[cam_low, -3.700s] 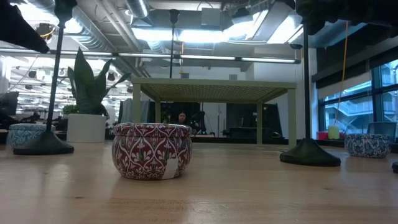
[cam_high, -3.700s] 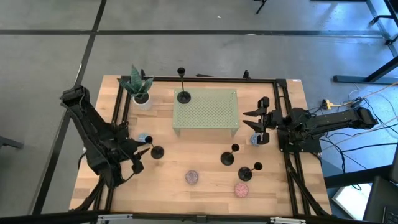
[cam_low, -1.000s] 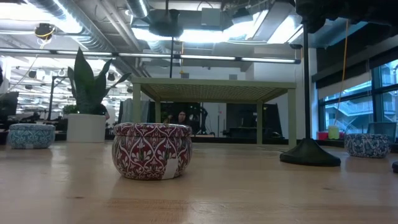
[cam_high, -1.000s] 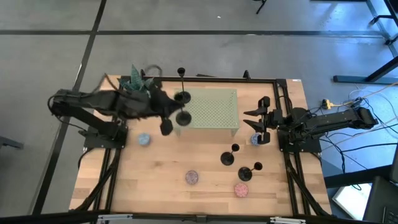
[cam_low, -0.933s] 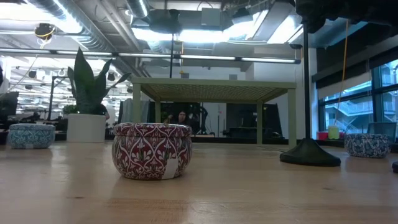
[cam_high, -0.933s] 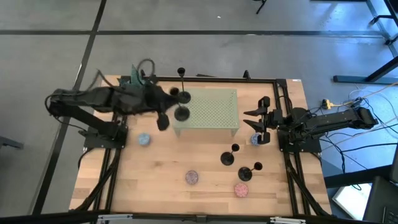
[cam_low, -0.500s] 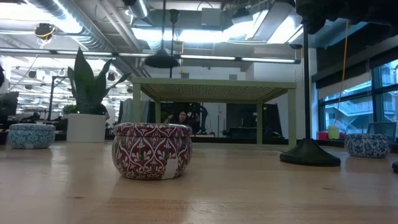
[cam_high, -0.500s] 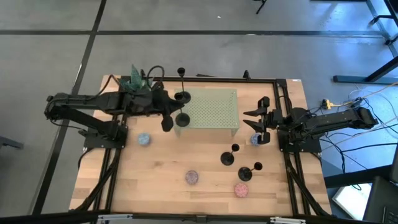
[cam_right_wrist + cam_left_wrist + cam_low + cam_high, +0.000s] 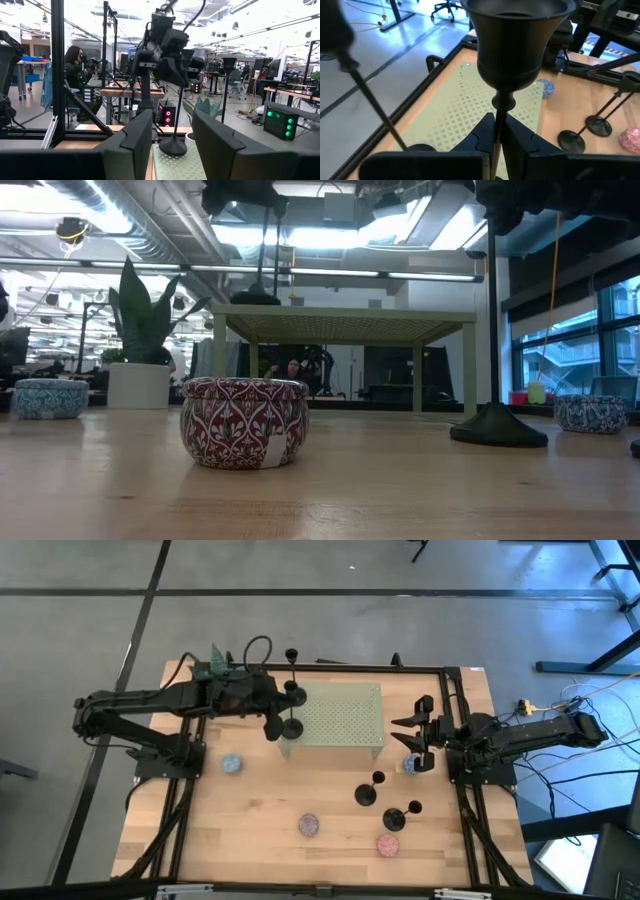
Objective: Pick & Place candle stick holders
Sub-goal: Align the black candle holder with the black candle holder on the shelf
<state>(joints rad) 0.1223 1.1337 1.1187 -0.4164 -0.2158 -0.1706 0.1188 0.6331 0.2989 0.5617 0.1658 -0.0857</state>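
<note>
My left gripper (image 9: 274, 716) reaches in from the table's left and is shut on a black candle stick holder (image 9: 517, 35). That holder's round base (image 9: 291, 729) is at the left edge of the green perforated stand (image 9: 340, 715). In the low view the base (image 9: 255, 297) sits level with the stand's top; whether it touches, I cannot tell. A second holder (image 9: 293, 675) stands on the stand's far left corner. Two more holders (image 9: 366, 795) (image 9: 394, 820) stand on the table at the near right. My right gripper (image 9: 408, 737) waits open at the right, with nothing between its fingers. My left gripper pinches the holder's thin stem (image 9: 498, 125) between its two fingers, a little below the cup. The fingers come slanting slightly down from the table's left and lie across the stem. The holder stands upright in the hold, cup up and base down over the stand's left edge.
A potted plant (image 9: 214, 668) stands at the far left, beside my left arm. Blue pucks (image 9: 231, 764) (image 9: 410, 764) and pink pucks (image 9: 308, 826) (image 9: 388, 845) lie on the wood. Nearest the low camera sits the red one (image 9: 244, 422). Black frame rails run along the table's sides.
My left gripper has come down with the candle stick holder and edged toward the table's far side. The holder has stayed upright. Its base has sunk from well above the green stand to the level of the stand's top.
</note>
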